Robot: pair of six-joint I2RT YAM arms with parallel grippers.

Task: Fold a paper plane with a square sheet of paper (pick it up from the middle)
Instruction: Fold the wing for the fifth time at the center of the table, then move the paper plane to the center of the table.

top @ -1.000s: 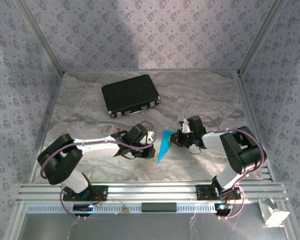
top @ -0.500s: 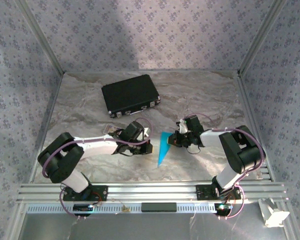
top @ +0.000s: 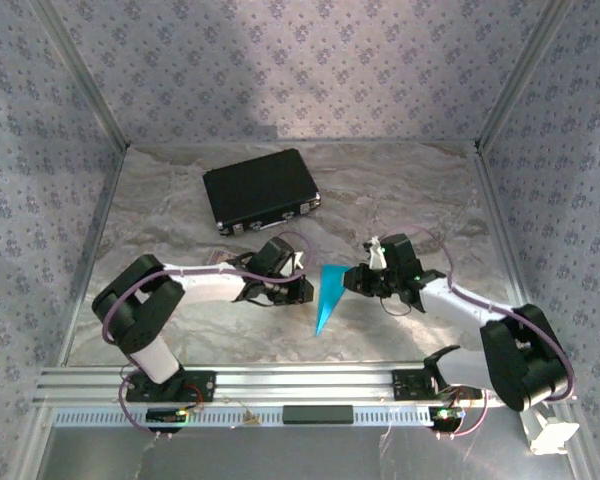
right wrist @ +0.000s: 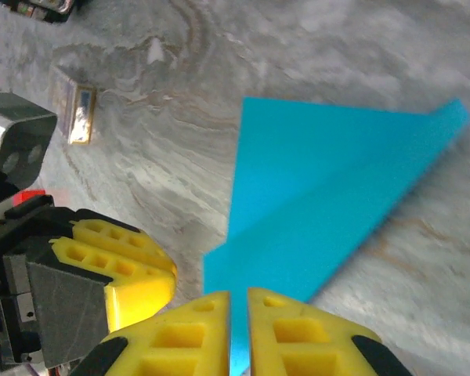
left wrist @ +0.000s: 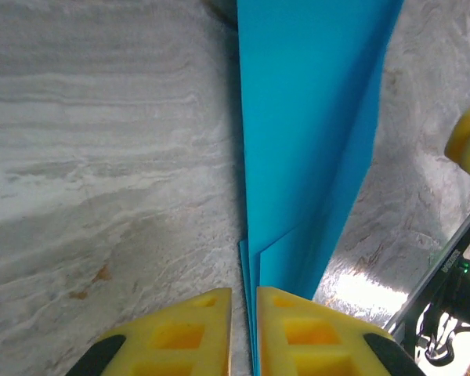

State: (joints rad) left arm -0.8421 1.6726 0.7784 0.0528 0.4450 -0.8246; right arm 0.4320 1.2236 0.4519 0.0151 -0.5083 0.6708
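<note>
Paper plane (top: pixel 327 297): slim cyan dart at mid-table, tip toward the arm bases, set between the two grippers. Left gripper (left wrist: pixel 244 294): yellow fingers almost together, narrow slit, the plane's layered edge running into it; cannot tell whether they pinch it. Right gripper (right wrist: pixel 237 296): same thin slit with cyan showing in it, grip unclear. Small printed card (right wrist: pixel 81 114) beyond the left arm. Black case (top: pixel 262 190) well behind, toward the back wall.

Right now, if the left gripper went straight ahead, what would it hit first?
The blue paper plane; it lies in the narrow gap between the left gripper's fingers. Past it, probably the right gripper, though depth is unclear.
</note>
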